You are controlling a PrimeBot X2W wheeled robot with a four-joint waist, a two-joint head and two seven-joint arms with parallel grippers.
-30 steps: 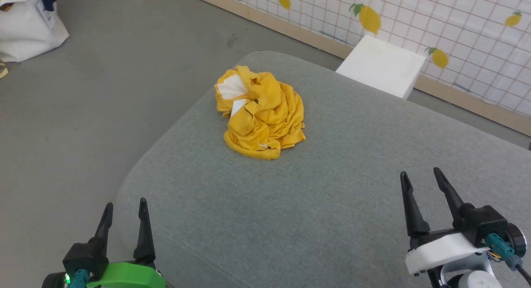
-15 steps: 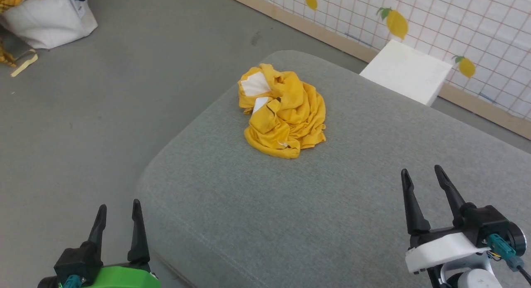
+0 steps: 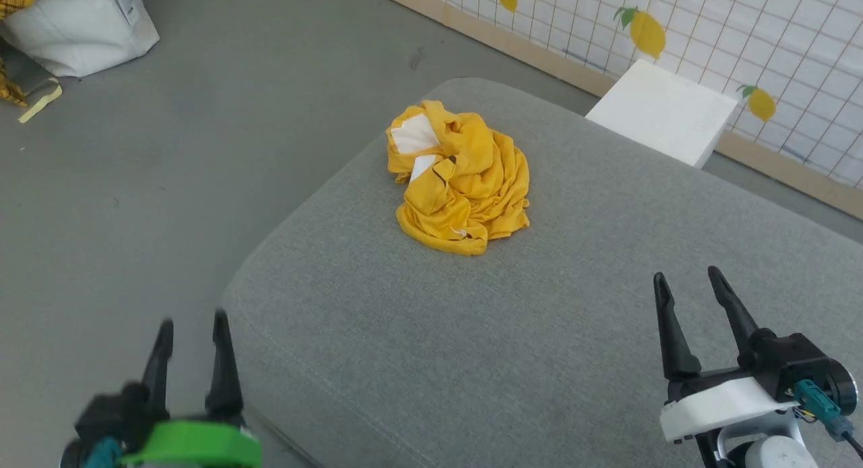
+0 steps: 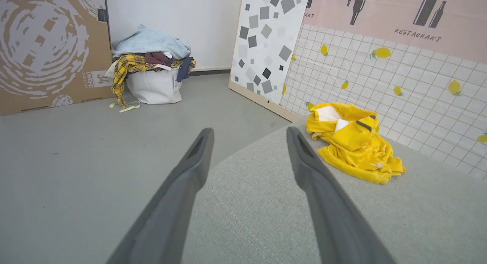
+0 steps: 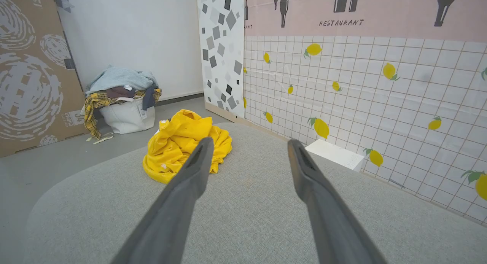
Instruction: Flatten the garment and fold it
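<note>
Pink wall banner (image 5: 399, 11) reads "RESTAURANT" beyond crumpled garment (image 5: 179, 142).

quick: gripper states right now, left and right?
Left gripper: open, holding nothing, clear of the shirt.
Right gripper: open, holding nothing, also clear of the shirt.

Staged test room — printed wall panels (image 5: 361, 85), cardboard (image 4: 49, 47), laundry bag (image 4: 154, 87).
</note>
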